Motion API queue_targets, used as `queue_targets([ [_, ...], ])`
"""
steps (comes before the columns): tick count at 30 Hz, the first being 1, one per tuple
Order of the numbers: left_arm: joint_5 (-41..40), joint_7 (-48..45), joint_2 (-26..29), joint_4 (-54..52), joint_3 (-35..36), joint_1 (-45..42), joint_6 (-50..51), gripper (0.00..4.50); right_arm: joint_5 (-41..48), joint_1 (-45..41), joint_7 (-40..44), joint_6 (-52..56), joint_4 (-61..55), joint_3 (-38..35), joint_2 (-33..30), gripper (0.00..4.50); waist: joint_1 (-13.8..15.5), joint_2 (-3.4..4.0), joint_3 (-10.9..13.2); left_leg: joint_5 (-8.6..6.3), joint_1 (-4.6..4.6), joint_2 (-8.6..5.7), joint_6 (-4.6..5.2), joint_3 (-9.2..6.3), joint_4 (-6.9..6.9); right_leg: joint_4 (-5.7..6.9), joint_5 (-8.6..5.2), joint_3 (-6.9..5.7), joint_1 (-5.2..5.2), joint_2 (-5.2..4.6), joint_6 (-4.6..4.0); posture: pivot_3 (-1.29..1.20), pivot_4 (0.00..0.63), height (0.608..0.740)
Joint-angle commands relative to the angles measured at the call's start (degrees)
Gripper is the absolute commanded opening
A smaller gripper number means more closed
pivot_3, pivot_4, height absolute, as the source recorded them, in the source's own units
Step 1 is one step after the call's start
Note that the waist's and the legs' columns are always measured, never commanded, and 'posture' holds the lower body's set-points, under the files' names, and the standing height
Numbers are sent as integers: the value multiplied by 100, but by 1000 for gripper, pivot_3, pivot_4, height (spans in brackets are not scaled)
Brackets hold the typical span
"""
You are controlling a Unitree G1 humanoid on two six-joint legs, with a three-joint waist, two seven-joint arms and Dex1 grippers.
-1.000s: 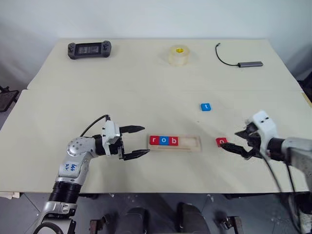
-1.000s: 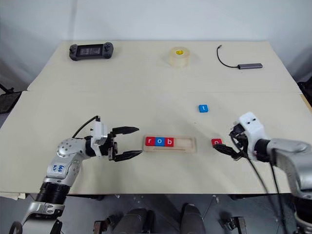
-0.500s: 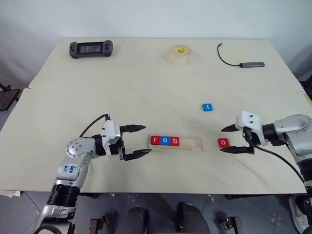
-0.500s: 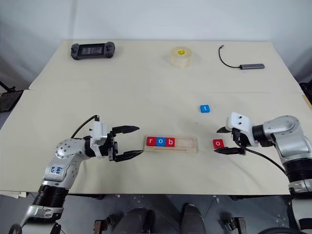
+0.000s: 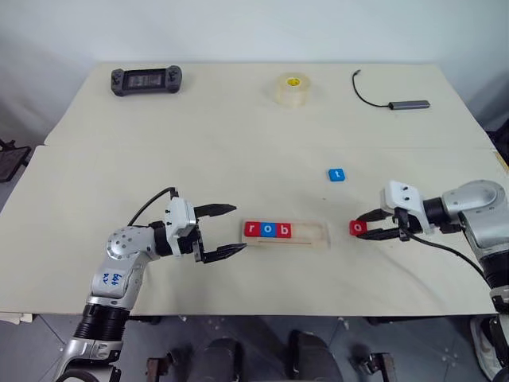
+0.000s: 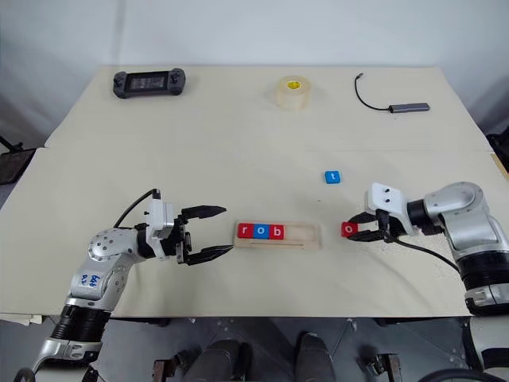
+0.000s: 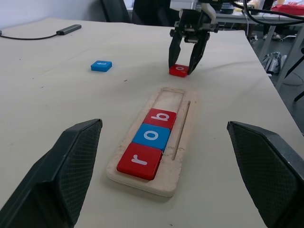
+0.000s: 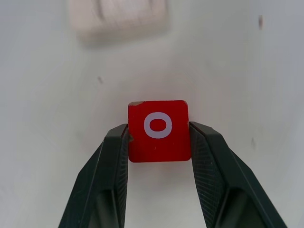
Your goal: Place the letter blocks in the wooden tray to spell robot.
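Right claw has its two fingers closed against the left and right edges of the red "o" block, which is held just above the bench just right of the wooden tray. Grip sits on the block's near half only, so risk is the tile pivoting or squirting out on lift. Tray holds r, o, b in its left three places; the two right places are bare. Blue "t" block lies farther back, apart from the tray. Second risk: the free space lies between the "b" block and the rim, so a tilted tile could catch the rim or nudge the row. Left claw wide open, holding nothing, near the tray's left end; could bump the tray if it advances.
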Motion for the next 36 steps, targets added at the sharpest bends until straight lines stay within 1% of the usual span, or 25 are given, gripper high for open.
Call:
queue_targets([
  [1,-83,8,4,-181,80,3,-83,4500,348,-281,241,662,-905,-54,43,1453,-6,0,0,-1,0,2,-2,-1,0,-1,0,0,0,2,0,0,150,740],
  [3,-78,10,-3,-162,82,-5,-98,4500,508,-443,132,1519,-1579,101,210,1453,-12,0,0,-2,0,6,-4,-1,0,0,0,0,-1,3,0,0,150,740],
  [4,-76,17,-8,-162,81,-8,-98,4500,509,-473,52,1756,-1786,165,283,1453,-13,0,0,-3,0,8,-6,-1,0,-1,0,0,-1,4,-1,0,150,740],
  [6,-72,38,-21,-172,78,-11,-92,4500,308,-547,-235,2270,-2017,356,399,1453,-3,0,0,-3,0,9,-8,-3,1,0,0,-1,-1,4,-1,0,150,740],
  [8,-67,69,-41,-203,67,15,-87,4500,229,-619,-450,2534,-2146,496,599,1453,38,0,0,-4,0,5,-8,-5,2,0,-1,-1,-1,1,-1,0,150,740],
  [10,-66,112,-65,-267,48,68,-74,4500,121,-654,-666,2585,-2163,659,865,1453,54,0,0,-4,-2,-3,-7,-7,3,1,0,0,-1,-2,-1,0,150,740],
  [13,-72,167,-82,-335,40,111,-53,4500,-25,-617,-833,2579,-2151,846,1040,1453,74,0,0,-4,-2,-3,-7,-7,2,3,0,0,-3,-1,-1,0,150,740],
  [26,-103,264,-1,-476,114,217,6,4500,-77,-408,-877,2667,-2254,1067,1098,1453,71,0,0,-3,-3,-2,-7,-5,2,5,-1,-1,-4,1,-1,0,150,740],
  [28,-105,257,11,-465,119,196,6,4500,-110,-358,-906,2636,-2240,1069,1086,2214,69,0,0,-3,-3,-2,-7,-5,2,5,-1,-1,-4,1,-1,0,150,740],
  [30,-105,248,21,-454,121,183,4,4500,-112,-349,-965,2619,-2235,1034,1105,2852,68,0,0,-3,-3,-2,-7,-5,2,5,-1,-1,-4,2,-1,0,150,740],
  [32,-108,244,27,-453,120,182,4,4500,-91,-360,-993,2633,-2259,1006,1107,3600,68,0,0,-3,-3,-2,-7,-5,2,5,0,-1,-4,1,-1,0,150,740],
  [34,-115,242,27,-452,118,178,10,4500,-28,-350,-973,2683,-2360,926,1015,4222,68,0,0,-3,-3,-2,-7,-5,2,5,-1,-1,-4,1,-1,0,150,740],
  [35,-114,237,28,-449,117,180,7,4500,4,-330,-963,2695,-2410,874,959,4487,69,0,0,-3,-3,-2,-7,-5,2,5,-1,-1,-5,1,-1,0,150,740],
  [36,-114,232,28,-441,117,179,4,4500,37,-301,-949,2699,-2459,816,899,4487,70,0,0,-3,-3,-2,-7,-5,2,5,-1,-1,-5,1,-1,0,150,740],
])
